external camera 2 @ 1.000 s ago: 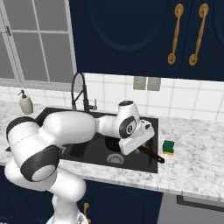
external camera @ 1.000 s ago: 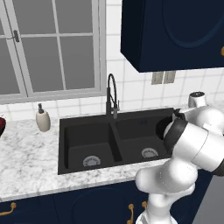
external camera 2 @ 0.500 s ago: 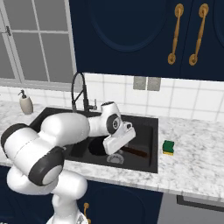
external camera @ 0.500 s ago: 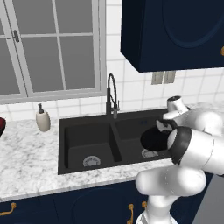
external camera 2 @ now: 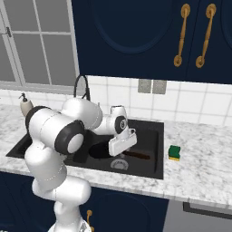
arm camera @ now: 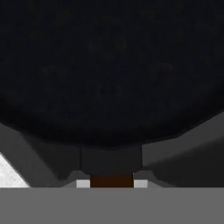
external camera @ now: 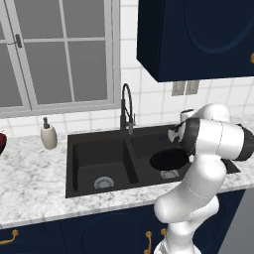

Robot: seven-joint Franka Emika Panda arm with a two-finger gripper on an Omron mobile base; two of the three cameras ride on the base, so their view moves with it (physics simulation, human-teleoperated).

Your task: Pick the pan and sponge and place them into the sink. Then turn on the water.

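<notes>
The round black pan [external camera: 169, 158] hangs low in the right basin of the black double sink [external camera: 99, 140], just above its silver drain [external camera: 170, 174]. My gripper [external camera 2: 121, 147] is shut on the pan's brown handle [arm camera: 111, 180], and the pan's dark dish [arm camera: 109, 70] spreads out ahead of the hand. I cannot tell whether the pan touches the basin floor. The yellow and green sponge [external camera 2: 174, 152] lies on the marble counter just right of the sink [external camera 2: 155, 136]. No water falls from the black gooseneck faucet [external camera: 126, 106].
A soap dispenser [external camera: 48, 136] stands on the counter left of the sink, under the window. A dark red bowl [external camera: 1, 144] sits at the far left edge. Dark blue wall cabinets [external camera 2: 136, 36] hang above the counter. My white arm reaches across the right basin.
The arm has swung left and down with the pan, carrying it from the sink's right edge into the right basin. The sponge has not moved.
</notes>
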